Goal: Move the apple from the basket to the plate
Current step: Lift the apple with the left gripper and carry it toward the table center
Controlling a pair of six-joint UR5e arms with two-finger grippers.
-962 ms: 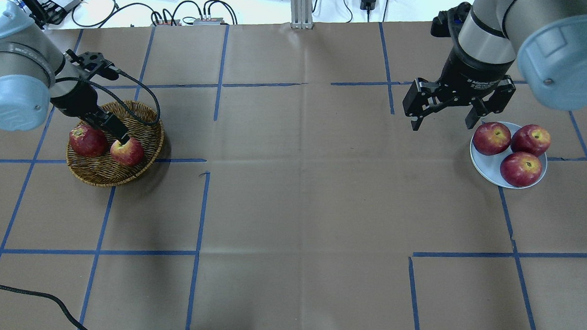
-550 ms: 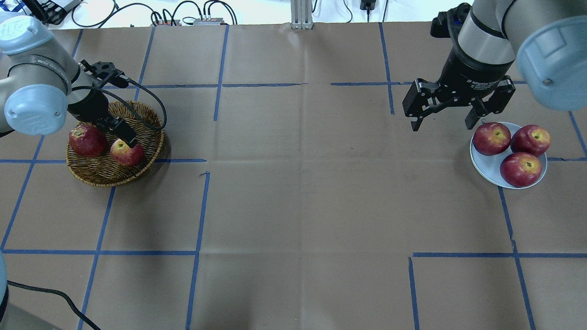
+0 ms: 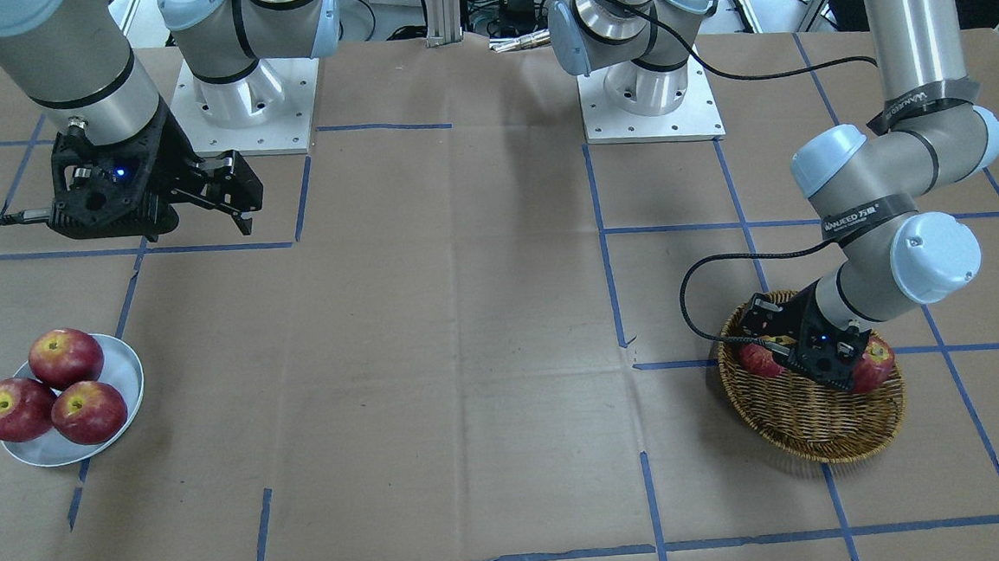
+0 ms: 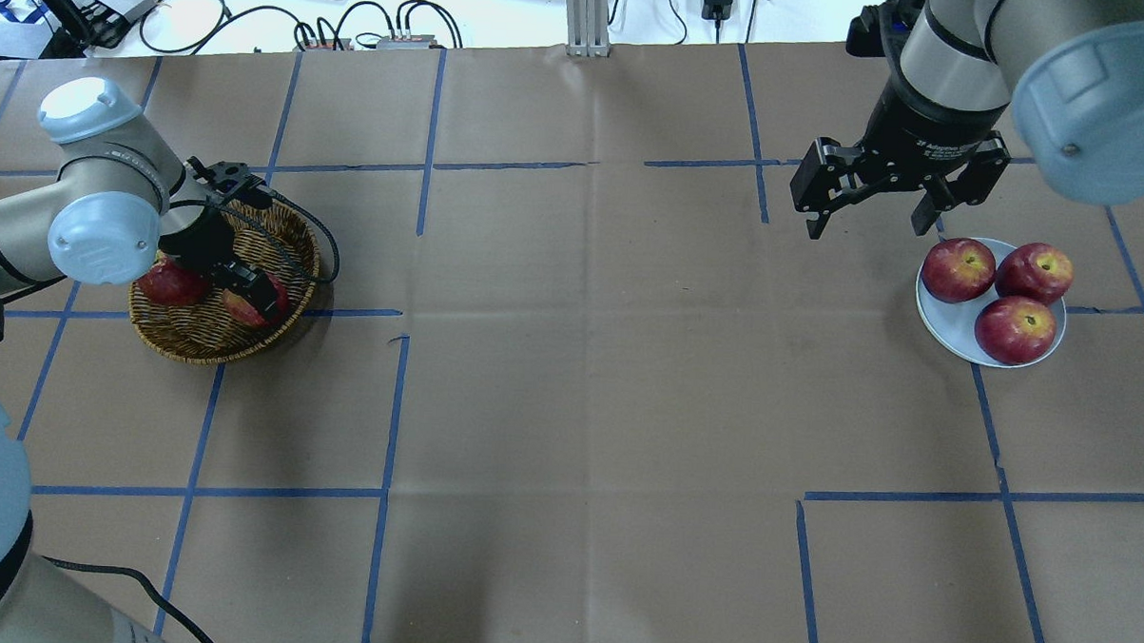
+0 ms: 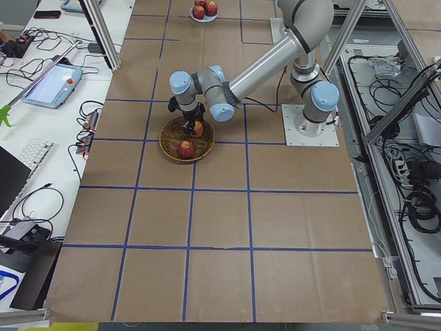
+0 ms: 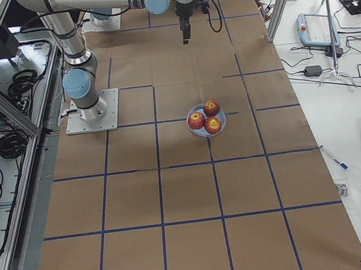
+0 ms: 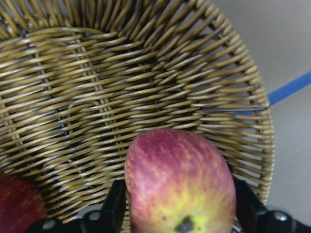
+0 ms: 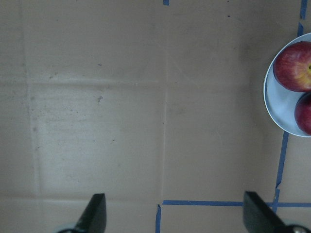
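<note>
At the left, finds the left gripper (image 4: 254, 296) sunk into the basket (image 4: 190, 348), fingers (image 7: 114, 204) drawn in only to the apple's width and, by the look of the wrist view, pressed against both flanks of the apple (image 7: 181, 184). Reads as a grasp just made: holding the apple, not yet lifting it off the wicker. Keeps the apple in the basket's right half as seen from overhead, near the rim, beside a darker apple (image 4: 162, 285). Means a pick nearly done, with the carry across the table (image 4: 580, 360) not begun.

Against a second ago: sits visibly lower, no longer with fingertips poised over the stem hollow but with the wrist covering most of the apple from overhead. Swings the elbow inward over the basket's left edge as well. Nudges the gripped apple slightly to the right, leaves the other unmoved.

At the right, shows the right gripper (image 4: 865, 229) spread wide and holding nothing, hanging over bare table just left of the plate (image 4: 948, 325). Shifts a little up the overhead picture against the earlier frame; whether raised or drawn back, hard to tell. On the plate already: three dark-red apples (image 4: 1014, 329), filling it almost wholly. Suggests tight room for a fourth.
</note>
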